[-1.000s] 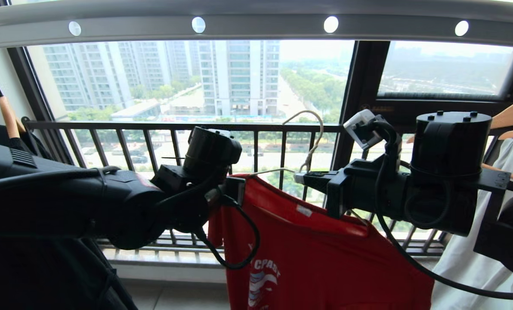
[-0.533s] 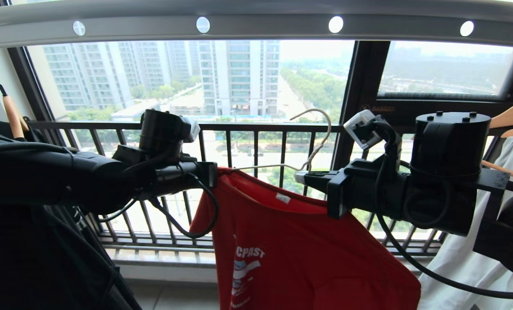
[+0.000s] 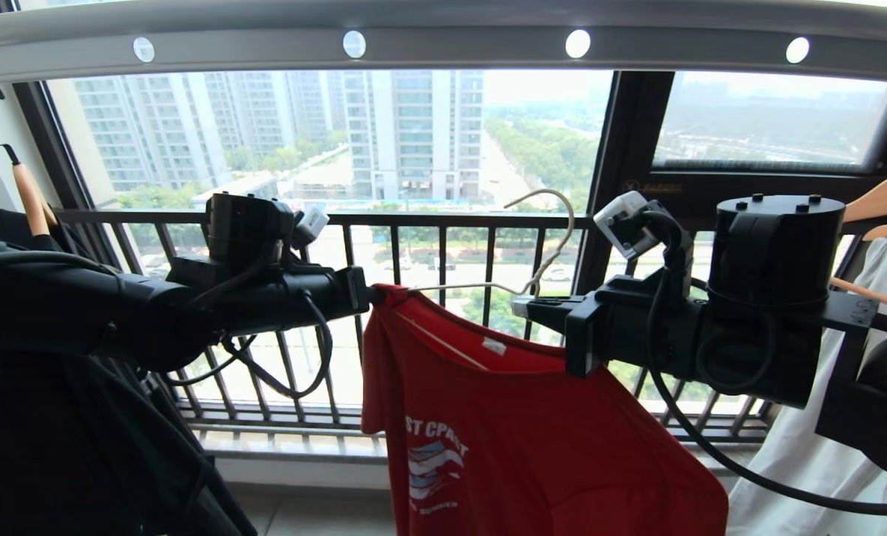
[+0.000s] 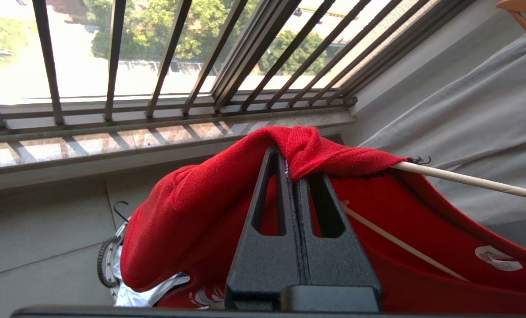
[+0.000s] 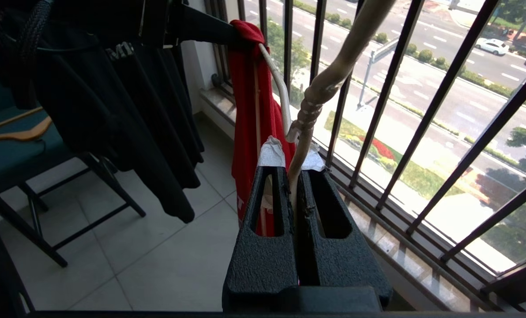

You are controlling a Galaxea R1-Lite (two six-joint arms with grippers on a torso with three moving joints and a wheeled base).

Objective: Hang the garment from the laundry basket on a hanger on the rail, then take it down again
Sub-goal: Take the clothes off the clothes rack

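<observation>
The red garment (image 3: 503, 432) hangs in mid-air below the rail (image 3: 443, 45), partly draped on the cream wire hanger (image 3: 555, 223). My left gripper (image 3: 373, 292) is shut on the garment's shoulder edge; in the left wrist view the red garment (image 4: 188, 212) folds over the left gripper (image 4: 289, 164) where the hanger's arm (image 4: 466, 180) comes out. My right gripper (image 3: 518, 307) is shut on the hanger's twisted neck (image 5: 307, 110), seen from the right gripper (image 5: 293, 170). The hook is free of the rail. The laundry basket (image 4: 106, 265) shows on the floor below.
A black garment (image 3: 56, 432) on a wooden hanger (image 3: 27, 201) hangs at the left. A pale grey garment (image 3: 815, 454) on another wooden hanger hangs at the right. The black railing (image 3: 443, 260) and window lie just beyond. A dark chair (image 5: 20, 145) stands behind.
My left gripper has moved left and slightly up with the garment's shoulder, and its wrist has rolled. The shirt has spread wider, showing more print. The right gripper has held still.
</observation>
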